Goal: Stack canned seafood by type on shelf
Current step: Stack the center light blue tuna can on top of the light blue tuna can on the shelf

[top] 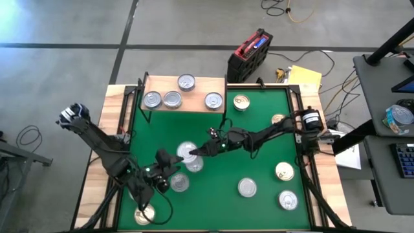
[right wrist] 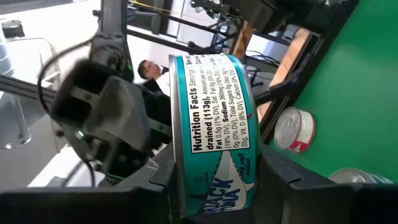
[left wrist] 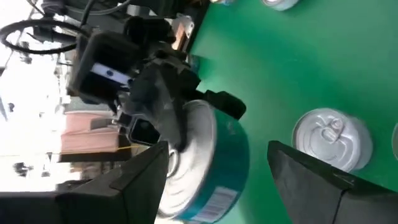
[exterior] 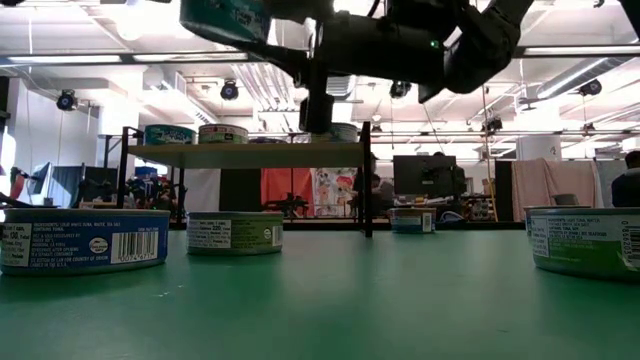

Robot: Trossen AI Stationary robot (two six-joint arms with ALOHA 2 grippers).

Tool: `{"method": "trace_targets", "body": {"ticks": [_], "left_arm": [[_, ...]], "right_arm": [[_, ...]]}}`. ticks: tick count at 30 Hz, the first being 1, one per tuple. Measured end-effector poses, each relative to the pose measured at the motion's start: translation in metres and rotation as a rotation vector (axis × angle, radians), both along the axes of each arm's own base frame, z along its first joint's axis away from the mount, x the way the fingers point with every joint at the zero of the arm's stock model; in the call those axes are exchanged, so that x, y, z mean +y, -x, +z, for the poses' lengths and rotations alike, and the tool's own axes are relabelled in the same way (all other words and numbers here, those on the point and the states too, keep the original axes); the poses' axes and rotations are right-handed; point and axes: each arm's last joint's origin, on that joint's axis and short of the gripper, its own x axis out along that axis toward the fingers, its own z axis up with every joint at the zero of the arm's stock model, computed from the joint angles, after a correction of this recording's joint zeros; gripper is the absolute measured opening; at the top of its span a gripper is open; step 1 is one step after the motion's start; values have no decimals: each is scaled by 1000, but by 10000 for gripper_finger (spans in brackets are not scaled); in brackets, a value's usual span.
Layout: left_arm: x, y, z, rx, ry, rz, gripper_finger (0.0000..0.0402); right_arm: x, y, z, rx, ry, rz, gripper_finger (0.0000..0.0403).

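Teal-sided tin (right wrist: 214, 134) clamped in right gripper (top: 194, 153), left gripper (top: 169, 164) spread.

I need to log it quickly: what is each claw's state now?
Left claw: open, its fingers either side of the teal tin.
Right claw: shut on the teal tin.

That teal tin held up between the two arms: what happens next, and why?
Probably the left gripper closes: it stands open around the teal tin, which the right gripper clamps. Then the right gripper could open and leave the tin to the left arm.
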Motion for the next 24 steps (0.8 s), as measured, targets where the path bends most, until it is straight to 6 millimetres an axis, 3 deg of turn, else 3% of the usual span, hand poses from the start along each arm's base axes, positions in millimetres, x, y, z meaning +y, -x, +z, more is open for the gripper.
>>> {"method": "trace_targets", "body": {"ticks": [11, 17, 24], "left_arm": [[-11, -14, -31, 54, -426, 90, 254], [-13, -17, -43, 82, -521, 111, 208], [-11, -15, -44, 77, -587, 145, 158]], "right_arm": [[-7, -4, 4, -6, -23, 6, 124], [-8, -4, 4, -3, -29, 7, 124], [-8, -4, 5, -10, -29, 10, 124]]}}
